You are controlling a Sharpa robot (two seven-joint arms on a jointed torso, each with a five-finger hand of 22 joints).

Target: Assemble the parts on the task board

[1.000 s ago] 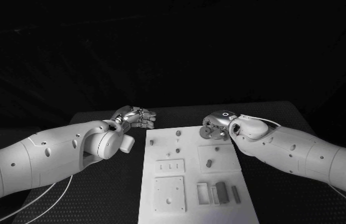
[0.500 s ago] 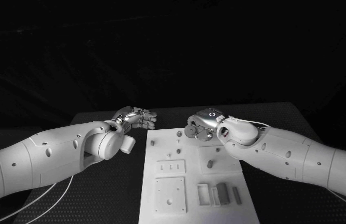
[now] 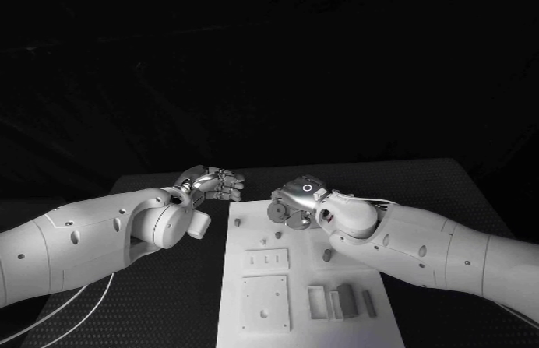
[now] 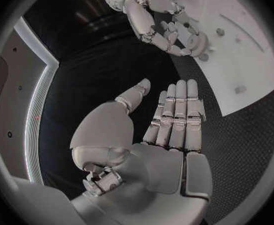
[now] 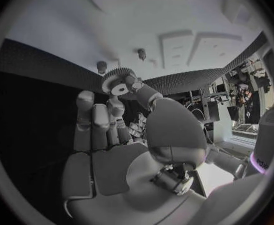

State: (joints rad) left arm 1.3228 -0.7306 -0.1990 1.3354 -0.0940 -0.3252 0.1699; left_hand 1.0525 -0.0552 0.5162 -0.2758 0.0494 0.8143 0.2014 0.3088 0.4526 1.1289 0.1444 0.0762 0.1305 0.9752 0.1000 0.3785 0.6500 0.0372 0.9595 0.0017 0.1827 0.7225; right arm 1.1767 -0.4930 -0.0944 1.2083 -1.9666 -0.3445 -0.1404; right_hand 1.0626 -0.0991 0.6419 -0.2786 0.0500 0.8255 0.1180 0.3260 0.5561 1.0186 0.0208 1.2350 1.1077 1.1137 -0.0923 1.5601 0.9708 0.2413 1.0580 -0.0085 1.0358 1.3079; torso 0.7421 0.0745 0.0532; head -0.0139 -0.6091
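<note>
— White plate, one of it: the task board (image 3: 301, 286) lies in the middle of the black table (image 3: 438, 184). How many pieces do you count on it?

— Near its close end, two white open trays, a grey block and a thin grey bar side by side, and beside them two flat square plates (image 3: 265, 282), one behind the other. Farther up, a few small pegs (image 3: 237, 222) stand from the surface; I can't give a sure number for those.

— And the gear?

— One toothed gear (image 5: 116, 80), off the board. The right hand (image 3: 294, 202) pinches it between the thumb and a fingertip, with the other fingers (image 5: 92, 124) straight and lying together. In the head view that hand hangs over the far end of the board, near the middle of its width.

— Two hands in all?

— Two. The left hand (image 3: 211, 183) sits just off the board's far left corner, over the table. Its wrist view shows the palm flat, fingers (image 4: 177, 112) stretched out side by side, thumb apart, nothing in it and touching nothing.

— Are the hands close?

— Near, but apart; the left wrist view shows the right hand with its gear above the board's edge.
</note>
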